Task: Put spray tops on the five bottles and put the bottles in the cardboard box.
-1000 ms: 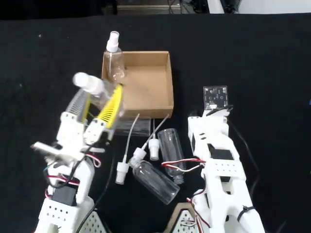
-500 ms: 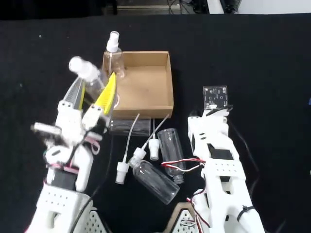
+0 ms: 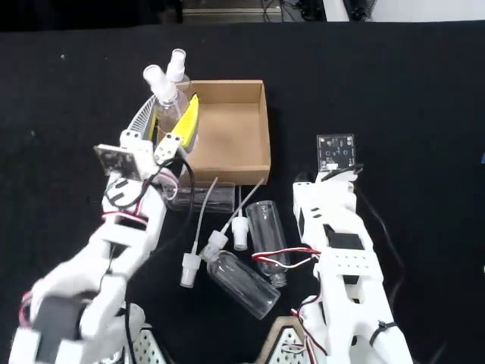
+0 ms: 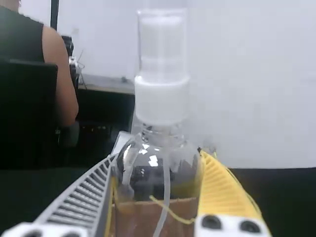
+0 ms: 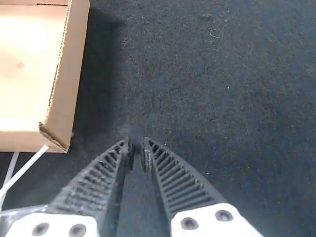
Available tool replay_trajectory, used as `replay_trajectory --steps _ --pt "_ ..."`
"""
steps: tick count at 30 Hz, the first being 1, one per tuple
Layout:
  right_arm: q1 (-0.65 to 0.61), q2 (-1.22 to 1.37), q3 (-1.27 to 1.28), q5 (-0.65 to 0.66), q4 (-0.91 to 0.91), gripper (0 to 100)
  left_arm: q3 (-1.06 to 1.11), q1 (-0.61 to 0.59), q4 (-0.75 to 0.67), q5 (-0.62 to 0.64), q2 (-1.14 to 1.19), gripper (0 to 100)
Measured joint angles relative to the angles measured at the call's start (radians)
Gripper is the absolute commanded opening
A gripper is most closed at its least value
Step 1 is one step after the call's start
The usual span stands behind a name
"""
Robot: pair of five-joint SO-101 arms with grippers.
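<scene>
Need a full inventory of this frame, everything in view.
cardboard box: 1, brown, far middle of the table
standing bottle: 1, clear with white spray top, at the box's far-left corner
held bottle: 1, clear with white spray top, at the box's left wall
bare bottles: 3, clear, lying in front of the box
loose spray tops: 3, white, among the bare bottles
table: 1, black
left arm: white, grey and yellow jaws shut on held bottle
right arm: white, black jaws shut, right of the box
</scene>
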Motion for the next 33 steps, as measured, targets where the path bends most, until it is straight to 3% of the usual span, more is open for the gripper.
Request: replay_trajectory --steps 6,18,33 --pt "0.000 0.000 0.000 0.000 0.000 1.1 -0.120 -0.038 -0.124 0.000 0.292 3" --pt "0.000 0.000 0.021 0.000 -0.074 1.1 -0.187 -0.095 -0.482 0.000 0.612 3" --pt "0.000 0.000 0.021 0.000 -0.083 1.1 -0.411 -0.094 -0.496 0.000 0.895 3"
